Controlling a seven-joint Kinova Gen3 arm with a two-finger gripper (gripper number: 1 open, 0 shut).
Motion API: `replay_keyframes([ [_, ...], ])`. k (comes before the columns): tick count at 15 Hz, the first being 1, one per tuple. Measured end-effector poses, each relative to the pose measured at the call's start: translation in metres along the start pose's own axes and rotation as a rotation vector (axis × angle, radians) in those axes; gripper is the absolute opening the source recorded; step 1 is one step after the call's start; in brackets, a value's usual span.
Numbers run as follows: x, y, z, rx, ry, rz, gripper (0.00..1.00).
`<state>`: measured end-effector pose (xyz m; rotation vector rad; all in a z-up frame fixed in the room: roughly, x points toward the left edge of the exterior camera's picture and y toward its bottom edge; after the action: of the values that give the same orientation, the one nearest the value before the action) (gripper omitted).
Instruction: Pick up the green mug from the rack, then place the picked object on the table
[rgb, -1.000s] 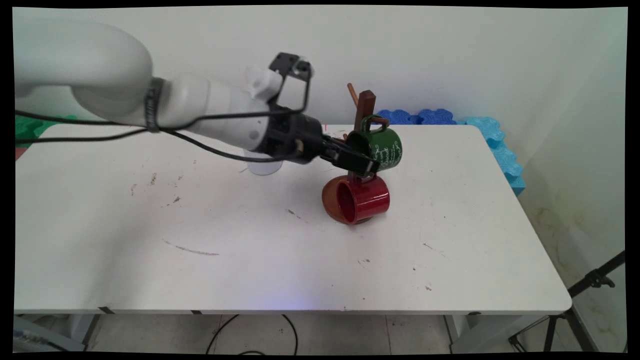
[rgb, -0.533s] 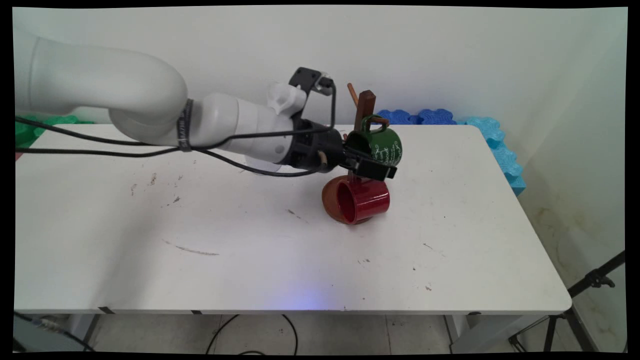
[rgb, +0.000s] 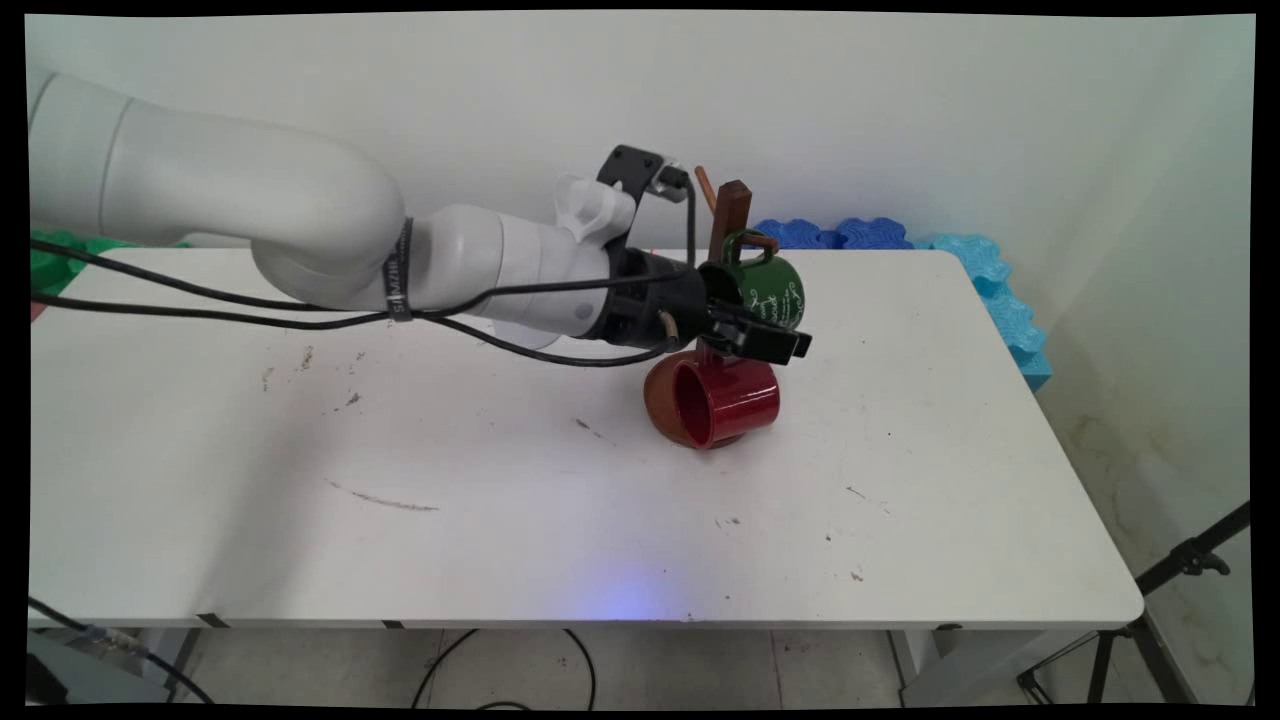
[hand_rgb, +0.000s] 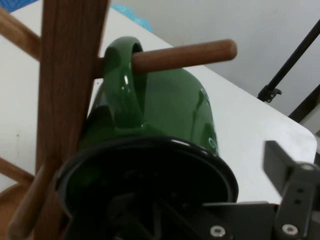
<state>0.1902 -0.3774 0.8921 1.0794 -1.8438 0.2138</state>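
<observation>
- The hand (rgb: 770, 342) reaches in from the left, held low and nearly level, its tips at the lower rim of a green mug (rgb: 762, 290).
- In the hand view one finger (hand_rgb: 295, 192) stands clear to the right of the mug's black-edged rim; the other is hidden behind the rim, seemingly inside the mouth. The hand looks spread, with a gap between the visible finger and the mug wall.
- The green mug (hand_rgb: 165, 110) hangs by its handle on a wooden peg (hand_rgb: 185, 54) of a mug stand (rgb: 728, 215), its mouth tilted toward the hand.
- Just below the hand a red mug (rgb: 722, 400) hangs by its handle, mouth toward the left, against the stand's round brown base (rgb: 662, 400).
- The stand is toward the far side of the white tabletop (rgb: 500, 520), right of centre.
- A white cup (rgb: 530, 335) is partly hidden behind the arm's wrist.
- Blue foam pieces (rgb: 960, 260) line the far right edge, beside the wall.
</observation>
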Motion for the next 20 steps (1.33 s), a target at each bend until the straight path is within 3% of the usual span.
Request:
replay_keyframes([
  [12, 0.002, 0.012, -0.005, -0.035, 0.024, 0.032, 0.0],
  [20, 0.009, 0.026, -0.027, -0.096, 0.049, 0.064, 0.0],
])
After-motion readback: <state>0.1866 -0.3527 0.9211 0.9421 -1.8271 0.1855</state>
